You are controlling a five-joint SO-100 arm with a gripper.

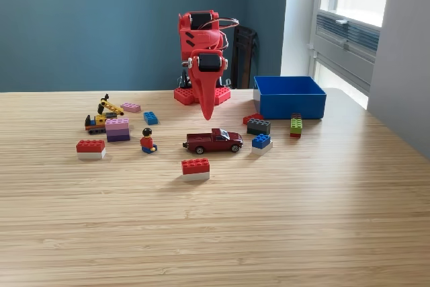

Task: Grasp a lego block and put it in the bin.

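Observation:
The red arm stands folded at the back of the table, and its gripper (207,113) points down at a slant with the fingers together and nothing held. It hangs above the table, behind a dark red toy pickup. Lego blocks lie scattered: a red-on-white one (195,169) nearest the front, another red-on-white one (91,148) on the exterior view's left, a blue one (261,142), a dark grey one (259,126), a green stack (295,125), a small blue one (150,117) and a pink one (131,107). The blue bin (290,97) sits at the exterior view's right of the arm.
A toy pickup (213,141) sits mid-table. A minifigure (147,142), a purple and pink block stack (117,130) and a small yellow vehicle model (104,113) are on the exterior view's left. A window and wall stand at the right.

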